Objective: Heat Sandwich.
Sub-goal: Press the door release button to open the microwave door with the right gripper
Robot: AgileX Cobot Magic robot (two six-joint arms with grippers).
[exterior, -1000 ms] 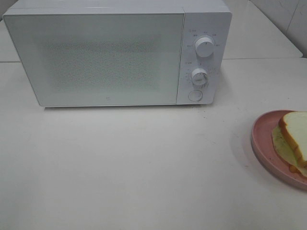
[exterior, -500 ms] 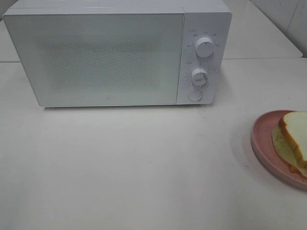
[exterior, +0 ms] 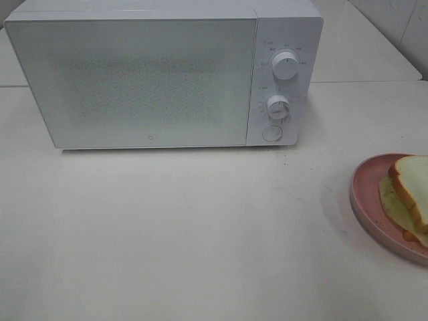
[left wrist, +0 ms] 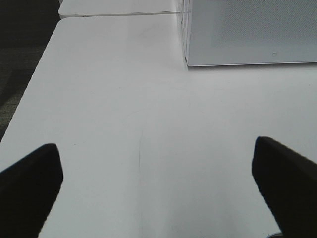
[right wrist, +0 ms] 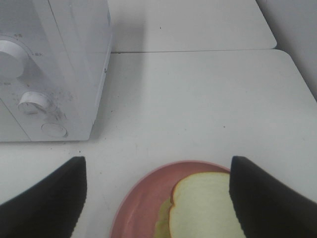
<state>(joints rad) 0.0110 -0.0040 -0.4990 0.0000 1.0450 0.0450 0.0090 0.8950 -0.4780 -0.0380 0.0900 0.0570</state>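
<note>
Nothing in the overhead view had changed from a second before: the microwave (exterior: 154,80) stood with its door closed, and the pink plate (exterior: 364,194) lay in the same place at the right edge of the white table (exterior: 187,234), well apart from the oven. The sandwich (exterior: 409,197) sat on that plate, and both were cut off by the frame, so only part of the bread and pale filling showed. Neither arm appeared from above. In its wrist view the left gripper (left wrist: 154,148) had its dark fingers spread wide over bare tabletop, gripping nothing. The right gripper (right wrist: 157,163) was likewise wide apart and empty, with the plate and sandwich ahead of it. The markings around the two knobs (exterior: 285,65) were too small to read. Pale wall tiles (exterior: 401,27) bordered the table's far right corner.
</note>
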